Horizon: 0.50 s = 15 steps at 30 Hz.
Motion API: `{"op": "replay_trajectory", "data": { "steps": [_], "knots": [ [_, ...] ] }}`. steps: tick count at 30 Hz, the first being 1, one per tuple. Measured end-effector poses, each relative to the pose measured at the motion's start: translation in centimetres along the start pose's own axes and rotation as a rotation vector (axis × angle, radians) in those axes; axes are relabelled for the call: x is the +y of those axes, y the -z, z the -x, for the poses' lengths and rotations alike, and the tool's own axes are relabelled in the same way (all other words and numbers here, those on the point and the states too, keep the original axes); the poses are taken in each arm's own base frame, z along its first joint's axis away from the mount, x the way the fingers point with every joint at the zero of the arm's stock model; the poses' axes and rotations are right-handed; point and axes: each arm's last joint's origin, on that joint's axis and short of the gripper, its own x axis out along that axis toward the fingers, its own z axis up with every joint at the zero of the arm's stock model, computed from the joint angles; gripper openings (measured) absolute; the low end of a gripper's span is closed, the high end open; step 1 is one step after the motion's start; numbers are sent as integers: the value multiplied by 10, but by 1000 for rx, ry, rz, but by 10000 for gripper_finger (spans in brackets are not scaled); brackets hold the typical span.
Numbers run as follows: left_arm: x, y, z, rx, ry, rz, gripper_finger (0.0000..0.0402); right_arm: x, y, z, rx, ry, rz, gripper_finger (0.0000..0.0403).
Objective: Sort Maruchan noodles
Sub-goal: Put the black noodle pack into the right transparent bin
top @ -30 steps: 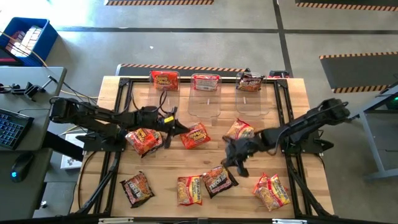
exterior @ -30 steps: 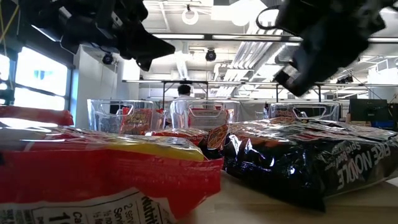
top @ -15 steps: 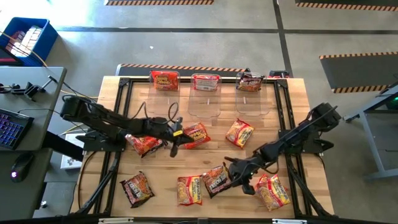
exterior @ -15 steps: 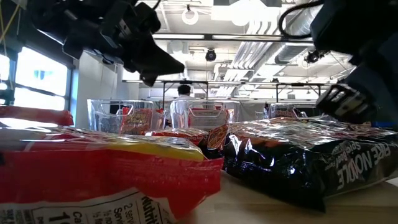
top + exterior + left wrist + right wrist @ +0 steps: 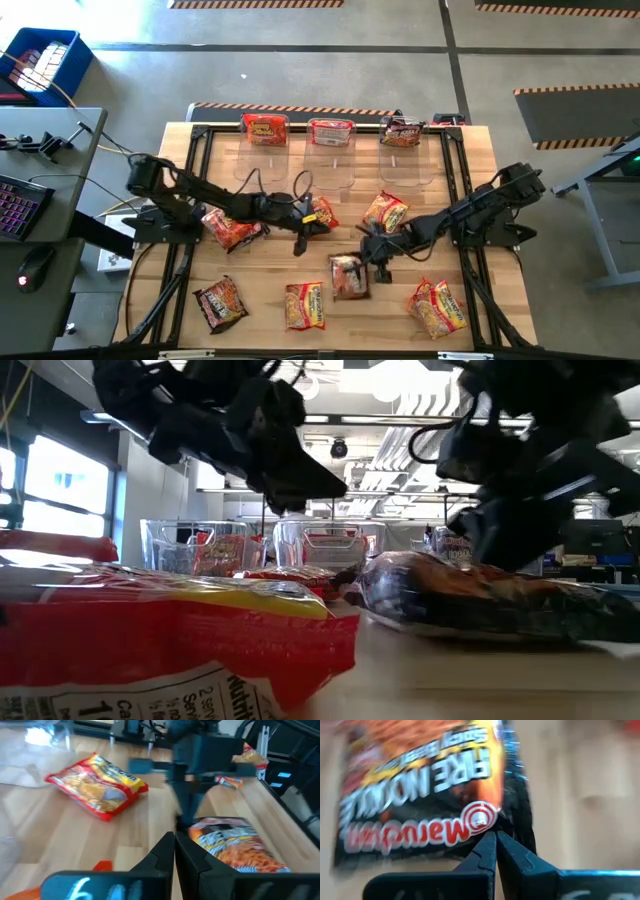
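I am nudging the dark packet (image 5: 348, 276) across the surface (image 5: 262, 318) with my right claw (image 5: 379, 268) pinched empty; next, opening to grasp it.

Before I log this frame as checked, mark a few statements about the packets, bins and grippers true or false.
1. Three clear bins stand along the table's far edge. True.
2. The right gripper has its fingers wide open. False: they are shut, their tips at the edge of the dark packet.
3. The left gripper is shut. True.
4. The dark packet lies inside a bin. False: it lies on the table, near the middle.
5. A packet lies at the table's near right. True.
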Motion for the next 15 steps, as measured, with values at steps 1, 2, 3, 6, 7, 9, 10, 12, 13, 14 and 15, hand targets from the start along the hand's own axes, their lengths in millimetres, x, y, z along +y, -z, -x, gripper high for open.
{"op": "replay_trajectory", "data": {
  "steps": [1, 2, 3, 6, 7, 9, 10, 12, 13, 14, 15],
  "knots": [
    [0, 0, -4, 7, 15, 15, 10, -4, -2, 0, -9, 22, 18, 0],
    [0, 0, -8, 13, 31, 28, 15, -8, -3, 0, -18, 40, 32, 0],
    [0, 1, -13, 25, 46, 44, 21, -11, -4, -1, -23, 50, 43, 0],
    [0, 0, -25, 67, 81, 101, 41, -17, -7, 1, -29, 55, 50, 0],
    [0, -1, -29, 83, 93, 121, 49, -18, -7, 3, -28, 51, 51, 0],
    [0, -4, -37, 124, 99, 156, 66, -16, -8, 11, -25, 41, 53, 0],
    [0, -4, -41, 152, 94, 167, 75, -15, -8, 16, -27, 39, 56, 0],
    [0, -6, -47, 191, 85, 173, 94, -9, -9, 28, -47, 50, 59, 0],
    [1, -7, -50, 205, 81, 175, 103, -7, -9, 34, -59, 56, 61, 0],
    [1, -10, -55, 203, 80, 176, 112, -4, -10, 39, -75, 60, 62, 0],
    [1, -11, -58, 208, 75, 184, 121, -1, -10, 44, -90, 61, 61, 0]
  ]
}}
